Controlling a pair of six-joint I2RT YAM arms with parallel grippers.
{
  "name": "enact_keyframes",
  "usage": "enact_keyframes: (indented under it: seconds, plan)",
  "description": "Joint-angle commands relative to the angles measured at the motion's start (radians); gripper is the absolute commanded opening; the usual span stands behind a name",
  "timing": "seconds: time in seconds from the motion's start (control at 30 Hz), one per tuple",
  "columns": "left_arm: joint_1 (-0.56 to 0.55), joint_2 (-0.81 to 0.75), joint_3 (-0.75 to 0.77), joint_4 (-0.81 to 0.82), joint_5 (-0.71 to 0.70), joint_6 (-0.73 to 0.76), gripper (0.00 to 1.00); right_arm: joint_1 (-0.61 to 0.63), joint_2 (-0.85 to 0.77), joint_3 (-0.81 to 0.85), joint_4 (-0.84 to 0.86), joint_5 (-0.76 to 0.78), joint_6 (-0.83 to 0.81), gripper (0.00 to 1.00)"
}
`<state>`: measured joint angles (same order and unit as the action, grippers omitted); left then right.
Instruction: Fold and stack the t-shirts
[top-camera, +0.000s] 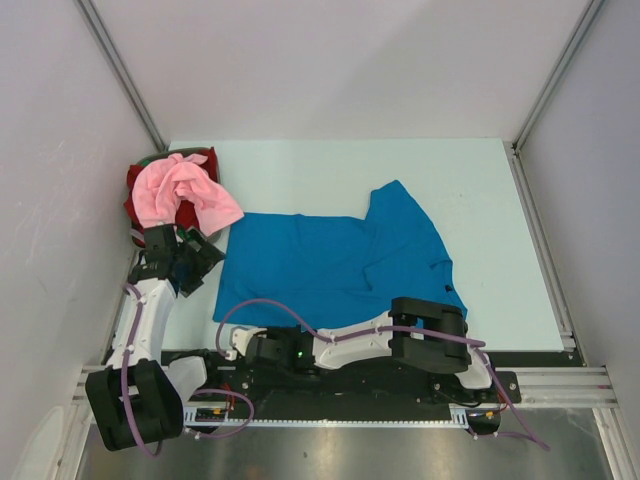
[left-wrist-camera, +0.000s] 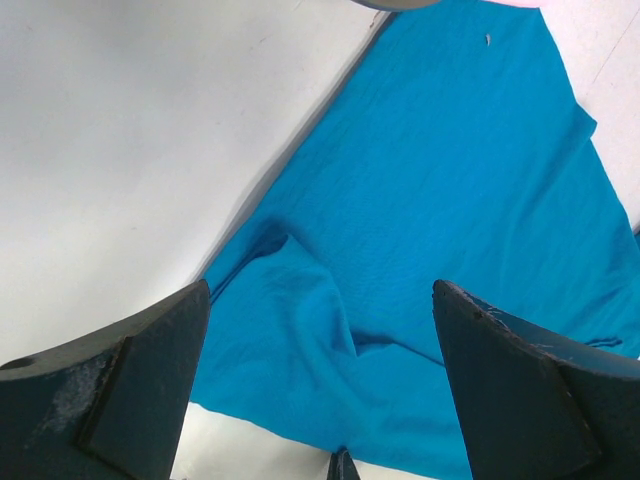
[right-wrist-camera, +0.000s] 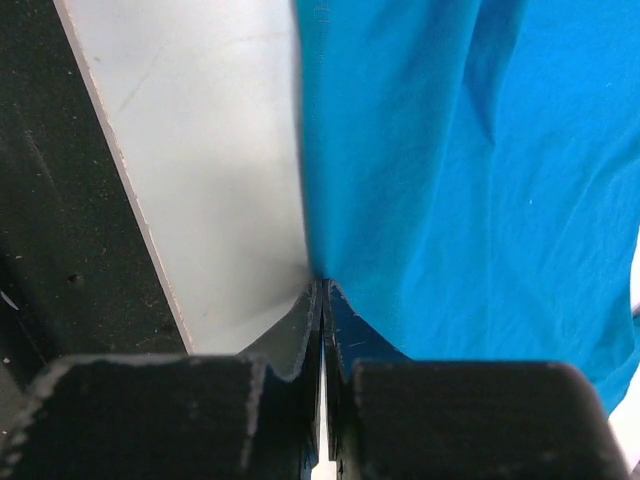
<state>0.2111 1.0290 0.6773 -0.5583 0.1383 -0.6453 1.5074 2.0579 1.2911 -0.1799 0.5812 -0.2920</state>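
The blue t-shirt (top-camera: 340, 265) lay spread flat on the table (top-camera: 300, 170), its straight hem to the left and one sleeve pointing to the far side. The pink t-shirt (top-camera: 175, 190) sat crumpled on the red t-shirt (top-camera: 192, 216) at the far-left corner, apart from the fold in hand.

The right claw (right-wrist-camera: 322, 300) was closed on the shirt's near edge, some way right of the near-left corner, close to the table's near edge. The cloth rose in a small peak into its tips, so it probably had the edge, though the tips hid whether both layers were caught. The left claw (left-wrist-camera: 320, 300) stood wide open and held nothing, poised over the left edge of the shirt, where a shallow wrinkle ran in from the border.

To do this fold well, the left claw would need to drop onto the hem's far corner and bite both layers as deep as its partner. A low, even lift by both should carry the hem toward the collar without dragging. The pile just beside the left claw was worth avoiding.
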Motion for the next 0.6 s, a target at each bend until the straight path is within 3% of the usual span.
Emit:
enact_keyframes:
  seconds: [0.0, 0.57]
  plan:
    - [0.013, -0.007, 0.002, 0.023, 0.021, 0.027, 0.97, 0.020, 0.036, 0.004, -0.079, -0.047, 0.047, 0.00]
    - [0.011, -0.032, -0.022, 0.029, 0.044, 0.018, 0.97, 0.138, 0.019, -0.012, -0.148, -0.053, 0.117, 0.00]
